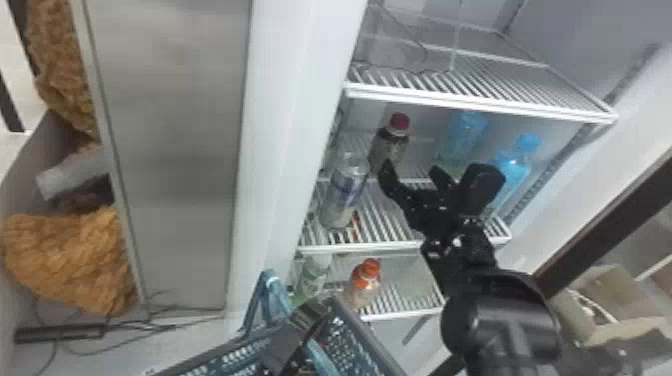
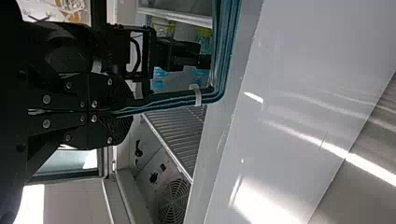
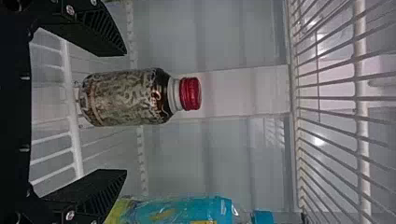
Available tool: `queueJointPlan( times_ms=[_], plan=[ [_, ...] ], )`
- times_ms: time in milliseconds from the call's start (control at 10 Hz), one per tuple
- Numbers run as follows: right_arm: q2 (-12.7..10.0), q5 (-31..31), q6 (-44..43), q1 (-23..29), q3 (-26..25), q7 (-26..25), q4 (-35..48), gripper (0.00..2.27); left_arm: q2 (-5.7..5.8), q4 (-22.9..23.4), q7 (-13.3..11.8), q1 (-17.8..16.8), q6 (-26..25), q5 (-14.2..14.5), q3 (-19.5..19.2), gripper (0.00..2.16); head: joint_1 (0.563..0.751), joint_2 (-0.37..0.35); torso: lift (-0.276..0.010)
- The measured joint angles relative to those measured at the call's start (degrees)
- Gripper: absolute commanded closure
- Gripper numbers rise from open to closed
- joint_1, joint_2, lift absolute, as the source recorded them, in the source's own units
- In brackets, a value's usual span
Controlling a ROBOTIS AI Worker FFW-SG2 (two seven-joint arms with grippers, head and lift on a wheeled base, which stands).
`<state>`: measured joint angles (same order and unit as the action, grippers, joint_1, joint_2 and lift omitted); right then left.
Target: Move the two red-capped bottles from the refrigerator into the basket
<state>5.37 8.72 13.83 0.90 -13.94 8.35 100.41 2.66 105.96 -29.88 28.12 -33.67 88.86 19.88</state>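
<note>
Red-capped bottle [image 3: 126,100] stands upright beyond the opening of the right gripper [image 3: 126,113], whose jaws are spread and hold nothing; left gripper [image 2: 123,112] is pinching the basket [image 1: 240,356] by its handle [image 2: 225,60]. Caution: an off-centre advance could tip the bottle; sideways drift could push one jaw against the nearby blue bottle [image 3: 187,211]; slackened left jaws could drop the basket.

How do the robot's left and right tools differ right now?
The left tool is shut on the basket's handle; the right tool is wide open, touching neither side of the red-capped bottle.
The right tool is up at the fridge's middle shelf; the left tool is lower, at the basket.
Both are black with two fingers.
</note>
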Motion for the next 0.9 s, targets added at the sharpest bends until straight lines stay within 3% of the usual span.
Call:
queueJointPlan(
  times_ms=[900],
  plan=[
    [0.84, -2.80, 0.65, -10.86, 2.86, 0.07, -13.07, 0.12, 0.17, 0.00, 0.00, -0.14, 0.07, 0.03, 0.00, 1.20, 0.695, -0.350, 0.000]
  ],
)
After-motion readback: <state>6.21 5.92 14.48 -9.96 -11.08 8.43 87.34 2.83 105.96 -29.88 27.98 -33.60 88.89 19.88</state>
